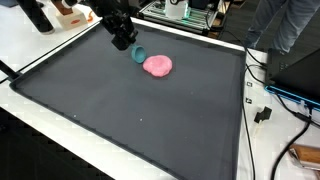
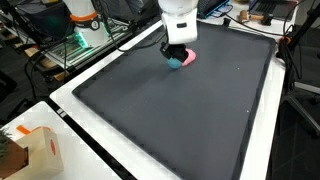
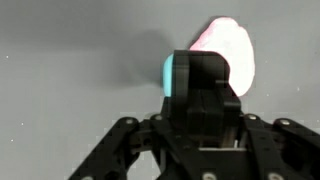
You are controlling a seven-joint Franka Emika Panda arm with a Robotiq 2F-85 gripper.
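Robot gripper (image 1: 129, 44) pinched half shut on a small teal thing (image 1: 138, 54), just beside a pink lump (image 1: 157, 66), over a big dark mat (image 1: 120, 110)

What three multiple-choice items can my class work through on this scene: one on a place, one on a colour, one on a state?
1. Where does the pink lump lie? A: on the dark mat. B: on a chair. C: in a drawer.
2. What colour is the object at the gripper? A: yellow. B: teal. C: orange.
3. How do the gripper's fingers stand? A: spread wide apart. B: half closed on the teal object. C: out of view.
Answers: 1 A, both exterior views show it on the mat. 2 B, teal shows at the fingertips. 3 B, they are held apart by it.
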